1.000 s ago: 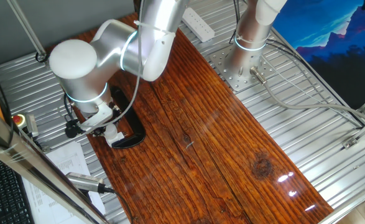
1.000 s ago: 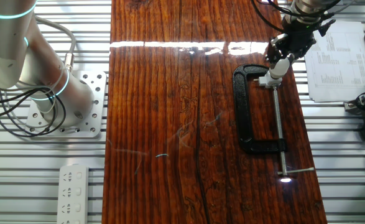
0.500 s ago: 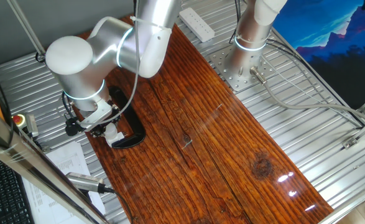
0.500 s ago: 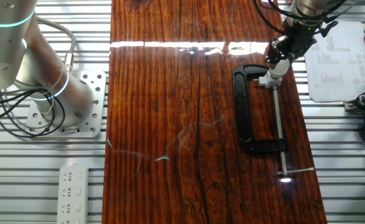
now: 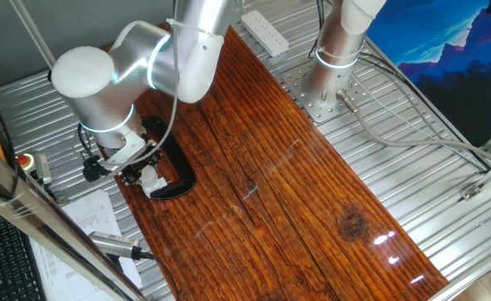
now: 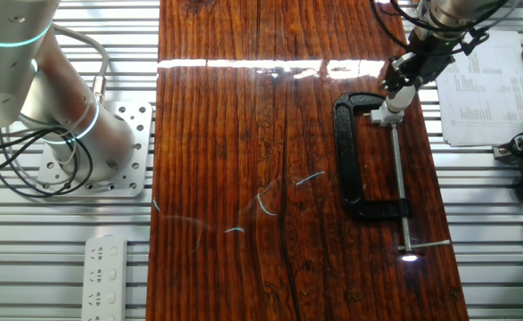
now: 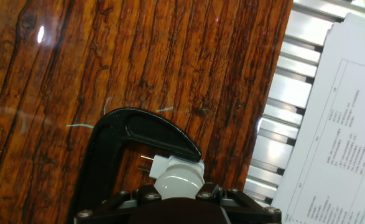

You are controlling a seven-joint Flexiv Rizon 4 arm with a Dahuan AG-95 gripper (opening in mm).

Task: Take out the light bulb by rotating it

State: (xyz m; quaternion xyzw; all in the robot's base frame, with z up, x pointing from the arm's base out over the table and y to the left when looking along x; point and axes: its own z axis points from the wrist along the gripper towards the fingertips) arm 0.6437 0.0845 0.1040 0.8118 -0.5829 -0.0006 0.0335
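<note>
The light bulb (image 7: 178, 178) shows as a small white dome at the bottom of the hand view. It sits in a white socket block (image 7: 168, 164) held by a black C-clamp (image 7: 131, 133). My gripper (image 7: 177, 190) is shut on the bulb, with dark fingers (image 7: 142, 196) on both sides of the dome. In the other fixed view the gripper (image 6: 404, 82) stands over the bulb (image 6: 402, 93) and socket block (image 6: 388, 114) at the clamp's (image 6: 353, 160) top end. In one fixed view the bulb shows plainly below the gripper (image 5: 136, 171).
A printed paper sheet (image 7: 336, 124) lies on the metal slats right beside the clamp. A silver cylindrical tool (image 5: 115, 243) with a cable lies near the table's front corner. A second arm's base (image 5: 327, 71) and a power strip (image 5: 264, 32) stand at the far side.
The arm's elbow has swung left and the wrist has turned about the bulb. The gripper has stayed shut on the bulb at the same spot.
</note>
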